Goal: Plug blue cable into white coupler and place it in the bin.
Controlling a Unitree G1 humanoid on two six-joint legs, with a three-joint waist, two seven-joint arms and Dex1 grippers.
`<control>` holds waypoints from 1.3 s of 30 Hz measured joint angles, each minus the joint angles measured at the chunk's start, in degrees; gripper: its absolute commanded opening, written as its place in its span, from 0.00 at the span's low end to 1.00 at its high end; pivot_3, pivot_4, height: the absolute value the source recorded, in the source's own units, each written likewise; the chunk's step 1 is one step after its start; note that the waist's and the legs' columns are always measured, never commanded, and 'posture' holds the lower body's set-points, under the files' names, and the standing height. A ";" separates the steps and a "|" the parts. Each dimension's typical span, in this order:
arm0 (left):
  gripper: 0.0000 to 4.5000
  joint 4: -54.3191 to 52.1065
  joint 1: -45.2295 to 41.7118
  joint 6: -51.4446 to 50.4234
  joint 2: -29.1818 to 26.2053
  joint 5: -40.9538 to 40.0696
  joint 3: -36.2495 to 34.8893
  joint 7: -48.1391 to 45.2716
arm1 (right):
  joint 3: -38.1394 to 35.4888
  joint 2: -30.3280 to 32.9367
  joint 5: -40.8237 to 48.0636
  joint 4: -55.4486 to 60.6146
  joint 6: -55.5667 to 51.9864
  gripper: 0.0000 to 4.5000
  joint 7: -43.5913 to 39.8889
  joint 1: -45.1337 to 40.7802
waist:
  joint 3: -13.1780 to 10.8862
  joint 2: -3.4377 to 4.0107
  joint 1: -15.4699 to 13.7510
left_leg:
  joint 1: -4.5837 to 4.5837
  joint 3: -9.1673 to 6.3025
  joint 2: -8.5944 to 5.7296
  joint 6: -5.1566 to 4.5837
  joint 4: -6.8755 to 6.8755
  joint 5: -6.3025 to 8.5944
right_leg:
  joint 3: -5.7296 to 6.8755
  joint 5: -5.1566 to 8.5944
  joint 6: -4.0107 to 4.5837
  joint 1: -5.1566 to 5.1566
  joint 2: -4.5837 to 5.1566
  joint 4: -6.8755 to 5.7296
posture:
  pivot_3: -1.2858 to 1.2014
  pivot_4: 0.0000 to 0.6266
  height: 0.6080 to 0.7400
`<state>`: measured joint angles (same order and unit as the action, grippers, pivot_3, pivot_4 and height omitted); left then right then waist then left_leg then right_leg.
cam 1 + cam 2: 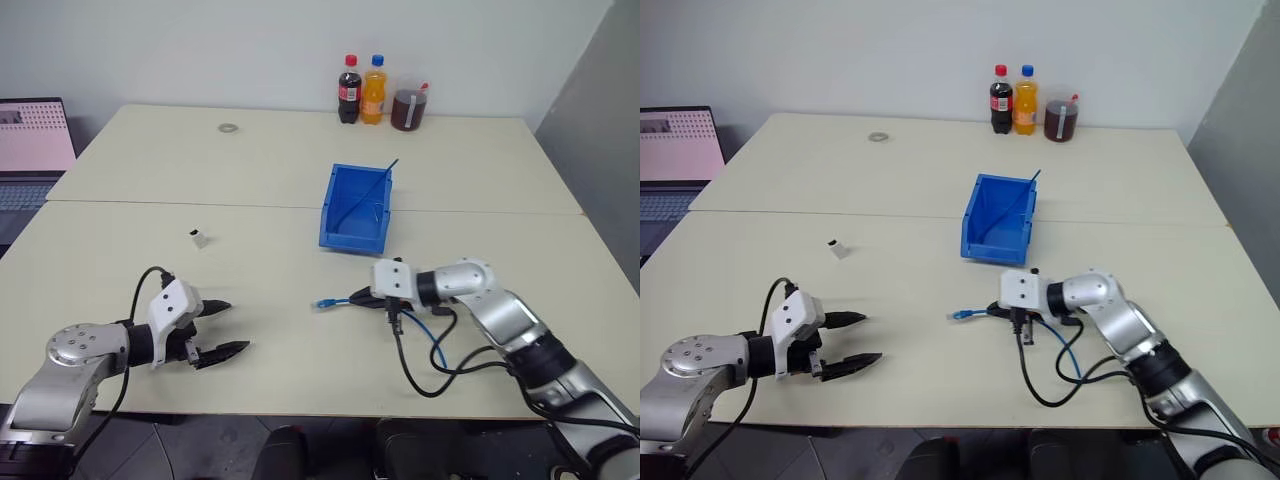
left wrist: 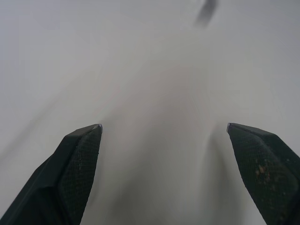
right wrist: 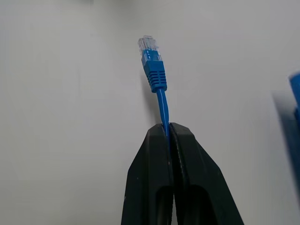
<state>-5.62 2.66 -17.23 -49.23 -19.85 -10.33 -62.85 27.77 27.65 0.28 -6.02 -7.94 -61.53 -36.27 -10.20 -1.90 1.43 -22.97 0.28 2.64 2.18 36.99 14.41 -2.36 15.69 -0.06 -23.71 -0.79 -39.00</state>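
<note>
Our right tool (image 3: pixel 168 129) squeezes the blue cable (image 3: pixel 161 105) just behind its plug. Our left tool (image 1: pixel 222 328) is spread wide, grasping nothing. The white coupler (image 1: pixel 199 237) sits alone on the surface (image 1: pixel 280 270).

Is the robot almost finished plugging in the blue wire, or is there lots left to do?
Lots left. Done: the right gripper is shut on the blue cable, its clear plug sticking out free. In hand: the left gripper hangs open and empty, apart from the white coupler, which sits alone on the table. Left: pick up the coupler, push the plug in, and put it in the bin.
</note>
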 measured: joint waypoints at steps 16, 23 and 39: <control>1.00 -5.81 0.18 -2.92 -0.11 -0.24 0.55 0.30 | 2.82 -8.85 -3.85 -8.61 2.19 0.47 -0.44 -2.84 | 0.02 -0.02 0.18 | 0.09 0.02 0.08 0.00 0.01 0.00 | 0.04 -0.05 0.06 0.02 -0.09 -0.13 | 0.52 0.24 1.00; 1.00 -5.50 -4.89 -4.65 -0.08 0.01 4.56 -0.06 | 0.80 -5.54 -0.34 -1.92 -4.31 0.88 -4.60 -2.26 | 0.01 -0.01 0.07 | 0.07 -0.02 0.07 0.00 0.03 0.00 | 0.05 -0.06 0.06 0.03 -0.09 -0.12 | 0.52 0.24 1.00; 1.00 3.38 -15.23 -0.15 1.46 6.98 16.85 -2.64 | -5.46 3.54 8.27 24.90 -24.23 0.93 -2.19 6.07 | 0.00 0.01 0.28 | 0.15 -0.04 -0.02 0.00 0.06 -0.01 | 0.13 0.06 -0.10 0.14 -0.22 -0.13 | 0.52 0.24 1.00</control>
<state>-2.23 -12.57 -17.38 -47.77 -12.87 6.52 -65.49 22.30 31.20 8.55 18.88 -32.16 -63.72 -30.20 -10.19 -1.89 1.71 -22.82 0.24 2.62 2.18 37.05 14.40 -2.23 15.75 -0.17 -23.57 -1.01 -39.13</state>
